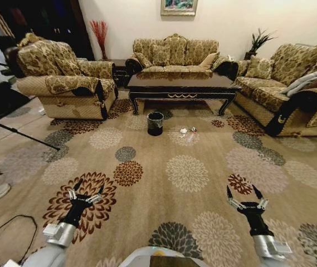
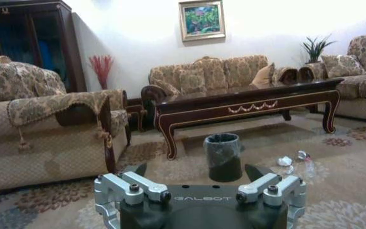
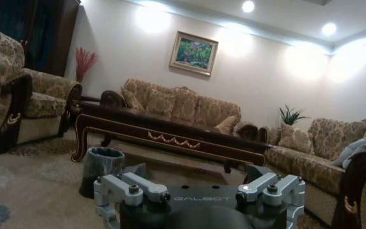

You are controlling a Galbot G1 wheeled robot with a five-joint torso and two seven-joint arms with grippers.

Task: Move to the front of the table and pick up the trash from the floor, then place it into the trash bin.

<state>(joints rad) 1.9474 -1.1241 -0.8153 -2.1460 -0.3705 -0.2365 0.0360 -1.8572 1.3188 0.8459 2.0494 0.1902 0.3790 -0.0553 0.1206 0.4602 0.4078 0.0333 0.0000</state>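
Well, I see the trash (image 1: 187,132) lying on the floor (image 1: 203,183) well ahead of both grippers, a loose cluster of scraps with no clear long axis, just beside the trash bin (image 1: 155,123) and in front of the table (image 1: 180,84). My left gripper (image 1: 84,194) and right gripper (image 1: 246,199) both hang low with fingers spread wide and nothing in them. Judging by the head view, the scraps sit forward and slightly inward of the right gripper, so that arm looks the nearer one.
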